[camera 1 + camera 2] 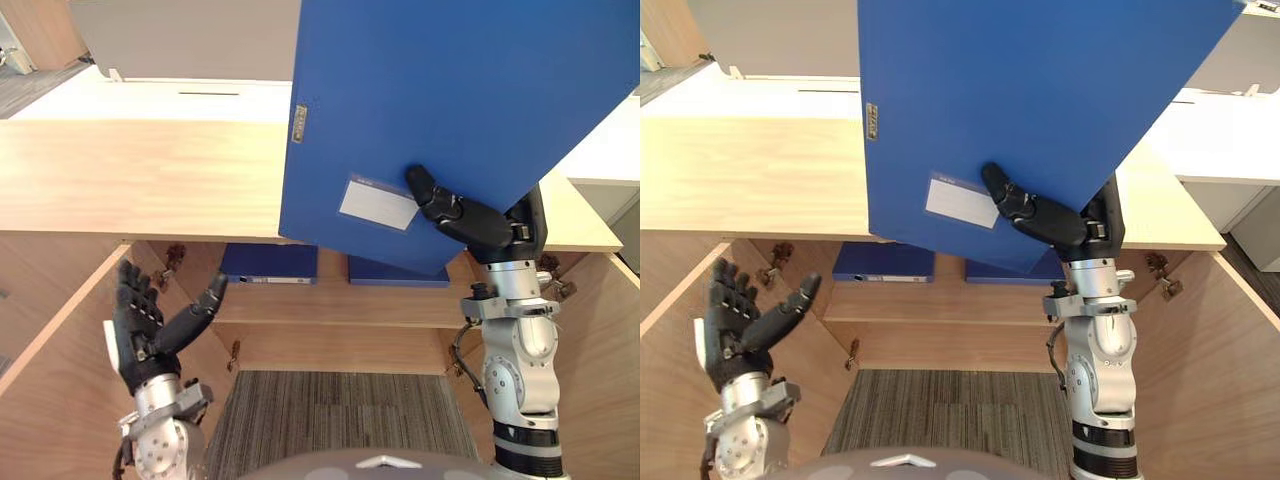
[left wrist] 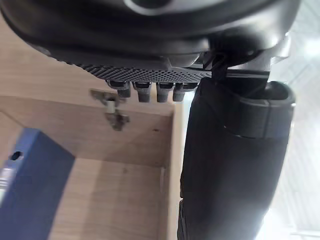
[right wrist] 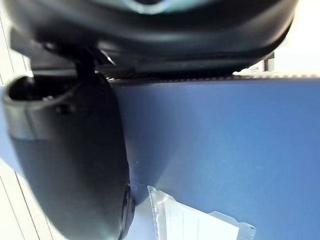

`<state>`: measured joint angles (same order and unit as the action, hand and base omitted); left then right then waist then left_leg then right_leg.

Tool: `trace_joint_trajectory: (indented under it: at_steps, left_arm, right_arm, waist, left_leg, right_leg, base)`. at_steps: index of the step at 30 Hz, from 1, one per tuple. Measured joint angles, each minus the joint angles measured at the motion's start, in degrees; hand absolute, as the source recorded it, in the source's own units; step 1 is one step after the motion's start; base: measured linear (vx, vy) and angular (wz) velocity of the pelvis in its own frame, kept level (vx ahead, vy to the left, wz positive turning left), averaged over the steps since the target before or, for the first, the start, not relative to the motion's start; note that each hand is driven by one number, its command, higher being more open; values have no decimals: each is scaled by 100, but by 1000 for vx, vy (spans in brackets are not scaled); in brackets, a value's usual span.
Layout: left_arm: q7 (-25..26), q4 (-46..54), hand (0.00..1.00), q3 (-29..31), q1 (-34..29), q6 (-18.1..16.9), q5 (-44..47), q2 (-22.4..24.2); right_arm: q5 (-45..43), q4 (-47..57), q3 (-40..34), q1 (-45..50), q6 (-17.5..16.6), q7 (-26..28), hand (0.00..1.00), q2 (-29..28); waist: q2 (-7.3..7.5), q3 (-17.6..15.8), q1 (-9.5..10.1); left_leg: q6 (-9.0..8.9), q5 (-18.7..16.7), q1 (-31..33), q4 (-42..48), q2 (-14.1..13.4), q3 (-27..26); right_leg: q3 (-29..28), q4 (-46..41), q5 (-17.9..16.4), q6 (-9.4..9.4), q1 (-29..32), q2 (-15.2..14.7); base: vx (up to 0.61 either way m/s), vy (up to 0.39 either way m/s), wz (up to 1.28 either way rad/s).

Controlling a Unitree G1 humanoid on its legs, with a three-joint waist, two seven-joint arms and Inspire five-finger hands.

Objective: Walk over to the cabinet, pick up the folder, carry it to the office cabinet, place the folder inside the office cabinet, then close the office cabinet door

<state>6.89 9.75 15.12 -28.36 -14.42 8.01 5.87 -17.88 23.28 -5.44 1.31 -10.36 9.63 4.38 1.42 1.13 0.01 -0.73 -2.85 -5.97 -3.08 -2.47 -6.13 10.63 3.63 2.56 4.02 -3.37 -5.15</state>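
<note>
A large blue folder (image 1: pixel 440 110) with a white label pocket (image 1: pixel 377 203) is held up, tilted, above the wooden cabinet top (image 1: pixel 130 180). My right hand (image 1: pixel 470 222) is shut on its lower edge, thumb across the near face, also seen as the thumb (image 3: pixel 70 165) against the blue folder (image 3: pixel 225 150). My left hand (image 1: pixel 150 320) is raised low on the left, open and holding nothing, in front of the open cabinet (image 1: pixel 340 320). Its fingers (image 2: pixel 150 90) point toward the cabinet's inner wall.
Two other blue folders (image 1: pixel 268 263) lie on the shelf inside the cabinet. Both wooden doors (image 1: pixel 50 350) stand swung open at left and right, with hinges (image 1: pixel 172 262) showing. Grey carpet (image 1: pixel 340 410) lies below. A white desk (image 1: pixel 150 100) stands behind the cabinet.
</note>
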Motion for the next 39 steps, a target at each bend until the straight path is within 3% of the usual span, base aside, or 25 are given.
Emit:
trace_joint_trajectory:
  at_steps: [8, 15, 21, 27, 32, 39]
  left_arm:
    - [-6, -2408, 100, -9, 79, 380, -430, -46]
    - [30, -4447, 100, 222, 498, 508, -1020, -281]
    - [67, -5285, 100, -66, 681, 510, -1712, -719]
    - [122, -5871, 100, -418, 910, 507, -1801, -1014]
    - [194, -5947, 100, -531, 1272, 508, -1884, -1063]
    - [401, -5943, 100, -765, 2169, 494, -1846, -1210]
  right_arm:
    - [237, -1, 107, 90, -3, -187, 0, 12]
    - [662, -39, 779, 221, -110, -283, 0, 216]
    - [909, -283, 1512, 230, -220, -237, 0, 584]
    - [1471, -744, 2063, 222, -252, -256, 0, 1084]
    - [2087, -1146, 2389, -97, -425, -379, 0, 1402]
    - [3181, -2208, 2934, -1041, -363, -727, 0, 1678]
  waist:
    - [-7, -15, 0]
    - [-49, -172, -1]
    - [-67, -267, 2]
    - [-89, -361, 14]
    - [-154, -759, 17]
    - [-227, -1619, 101]
  left_leg:
    - [-19, -29, 3, 14, -14, -2]
    - [-34, -115, -9, 127, -35, -132]
    - [-38, -194, 27, 247, -57, -212]
    - [-35, -227, 269, 315, -88, -289]
    - [-60, -283, 712, 631, -114, -295]
    - [-50, -516, 2190, 1864, -246, -217]
  right_leg:
    - [0, -36, -40, -3, 22, 7]
    - [-126, -41, -40, -6, 34, 26]
    - [-212, -40, -37, -12, 79, 66]
    - [-297, -46, -14, -35, 339, 103]
    - [-324, -355, -44, -88, 782, 94]
    - [-327, -1534, -289, -224, 2223, 35]
  base:
    - [0, -2, 0]
    - [-11, -1, -9]
    - [5, -8, -8]
    - [-8, -3, -9]
    - [-40, -10, -2]
    - [-127, -17, 2]
